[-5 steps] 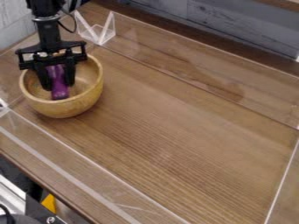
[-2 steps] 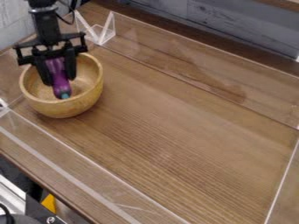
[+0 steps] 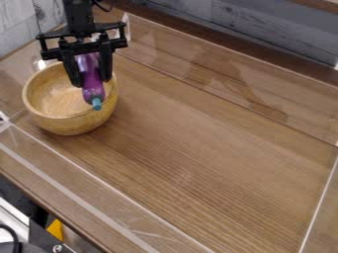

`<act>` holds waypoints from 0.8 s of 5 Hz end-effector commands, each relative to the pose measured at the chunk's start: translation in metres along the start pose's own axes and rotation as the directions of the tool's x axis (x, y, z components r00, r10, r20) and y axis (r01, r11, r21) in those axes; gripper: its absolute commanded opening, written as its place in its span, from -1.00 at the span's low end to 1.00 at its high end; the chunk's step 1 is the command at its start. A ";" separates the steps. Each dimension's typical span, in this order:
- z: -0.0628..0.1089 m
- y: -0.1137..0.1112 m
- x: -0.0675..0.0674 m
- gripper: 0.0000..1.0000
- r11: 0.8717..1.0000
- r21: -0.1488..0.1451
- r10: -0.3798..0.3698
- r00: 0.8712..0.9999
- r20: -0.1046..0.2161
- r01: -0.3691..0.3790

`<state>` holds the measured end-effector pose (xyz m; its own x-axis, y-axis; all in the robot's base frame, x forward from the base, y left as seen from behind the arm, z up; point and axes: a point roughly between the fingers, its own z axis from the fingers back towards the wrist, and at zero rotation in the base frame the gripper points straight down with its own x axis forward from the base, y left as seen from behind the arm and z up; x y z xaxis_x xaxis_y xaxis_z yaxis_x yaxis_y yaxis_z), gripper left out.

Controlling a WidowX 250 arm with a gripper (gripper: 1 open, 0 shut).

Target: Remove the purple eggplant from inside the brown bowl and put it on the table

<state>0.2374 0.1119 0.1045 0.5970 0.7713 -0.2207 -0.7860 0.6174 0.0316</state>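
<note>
The purple eggplant (image 3: pixel 90 74) hangs upright between my gripper's (image 3: pixel 89 69) black fingers, its teal stem cap pointing down at the bottom end. My gripper is shut on it and holds it above the right rim of the brown bowl (image 3: pixel 53 107), free of the bowl's pale inside. The bowl sits at the left of the wood-grain table (image 3: pixel 211 148) and holds nothing that I can see.
Clear plastic walls (image 3: pixel 79 193) run along the table's near, far and right edges. A grey plank wall rises behind the table. Bare wood stretches to the right of the bowl.
My gripper has risen and shifted right with the eggplant, lifting it out of the bowl's middle to above its right rim.
</note>
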 end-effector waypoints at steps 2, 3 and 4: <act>0.010 -0.001 -0.025 -1.00 1.000 -0.012 -0.012 0.998 0.057 0.013; 0.009 -0.002 -0.036 -1.00 1.000 -0.010 -0.008 0.998 0.060 0.008; 0.009 -0.006 -0.043 -1.00 0.996 0.011 -0.088 0.994 0.065 0.088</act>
<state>0.2163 0.0754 0.1069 0.6595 0.7196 -0.2175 -0.7296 0.6824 0.0453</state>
